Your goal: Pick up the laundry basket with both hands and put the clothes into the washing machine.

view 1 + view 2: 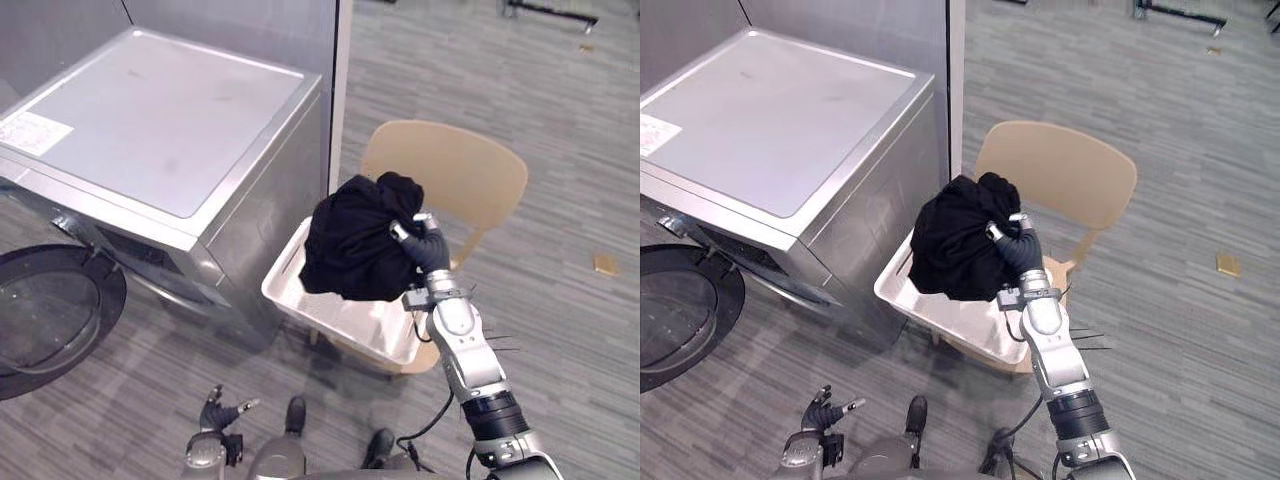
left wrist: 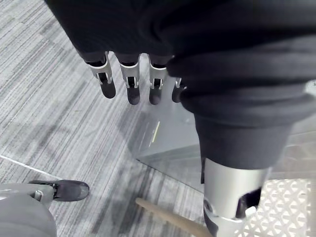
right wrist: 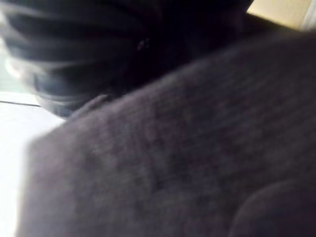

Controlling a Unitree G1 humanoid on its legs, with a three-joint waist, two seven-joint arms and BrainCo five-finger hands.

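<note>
- Left eye view: the washing machine (image 1: 170, 130) is a boxy silver-grey metal cabinet with a flat, smooth top. A white label (image 1: 35, 132) sits at one top corner, its print too small to read. The round, dark glass door (image 1: 50, 310) hangs open.
- Beside the machine, a white plastic laundry basket (image 1: 370, 322) rests on a tan chair (image 1: 460, 170) with a rounded back. The floor (image 1: 560, 120) is grey striped carpet.
- The right hand (image 1: 428, 248) has its fingers dug into the black clothes (image 1: 350, 240), holding the soft crumpled bundle up over the basket.
- The left hand (image 1: 222, 413) is held well above the floor.
- Left wrist view: the left hand's fingers (image 2: 129, 81) are straight and hold nothing. The basket's perforated wall shows beyond them.
- Right wrist view: dark knitted cloth with a fine ribbed weave lies against the camera.
</note>
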